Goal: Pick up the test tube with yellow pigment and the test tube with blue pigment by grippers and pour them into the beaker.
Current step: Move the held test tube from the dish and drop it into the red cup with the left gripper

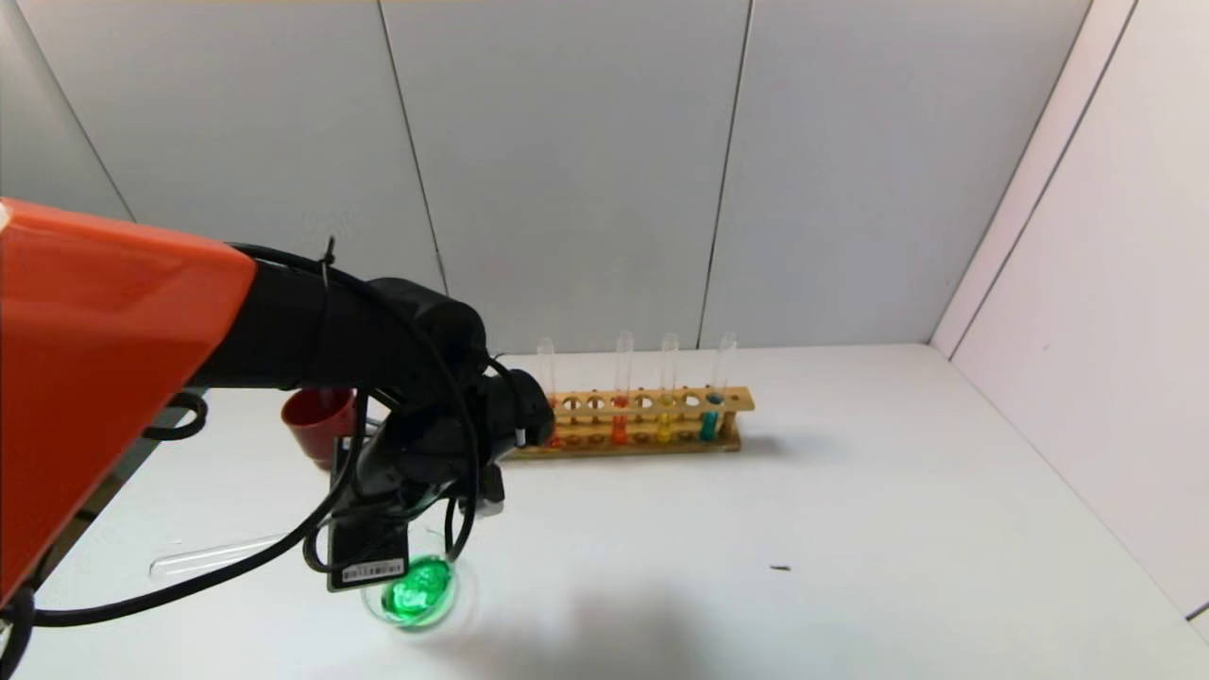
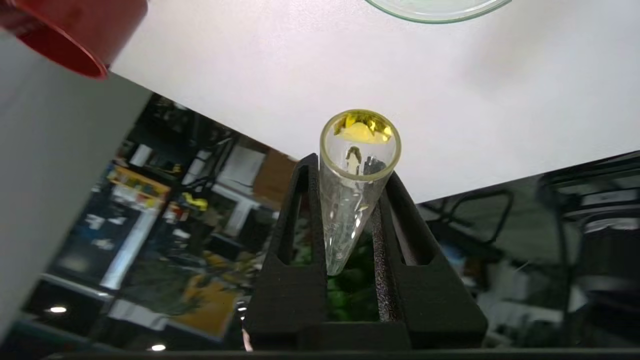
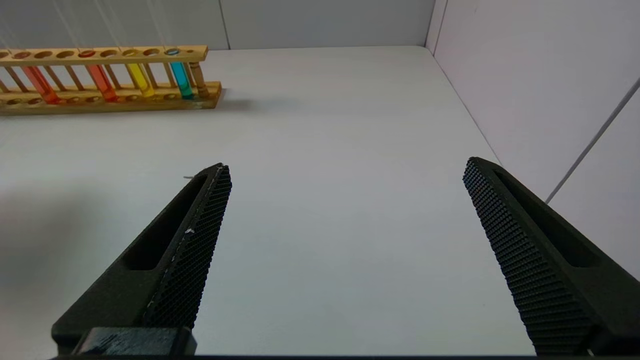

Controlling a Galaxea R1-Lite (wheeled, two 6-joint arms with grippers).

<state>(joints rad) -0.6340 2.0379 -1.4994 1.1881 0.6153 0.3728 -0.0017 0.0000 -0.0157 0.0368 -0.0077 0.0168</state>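
My left gripper (image 2: 350,170) is shut on a clear test tube (image 2: 350,210) with yellow tint showing at its open mouth. In the head view its black wrist (image 1: 425,444) hangs just above and behind the beaker (image 1: 420,590), which holds green liquid. The beaker's rim (image 2: 435,12) shows at the edge of the left wrist view. Another yellow tube (image 1: 666,416) and a teal-blue tube (image 1: 710,416) stand in the wooden rack (image 1: 642,439). They also show in the right wrist view, yellow tube (image 3: 140,80) and blue tube (image 3: 181,80). My right gripper (image 3: 346,165) is open and empty over bare table.
The clear tube (image 1: 217,555) in my left gripper shows left of the beaker. A dark red cup (image 1: 316,420) stands behind the left arm. Orange-red tubes (image 1: 619,420) stand in the rack. White walls close the back and right sides.
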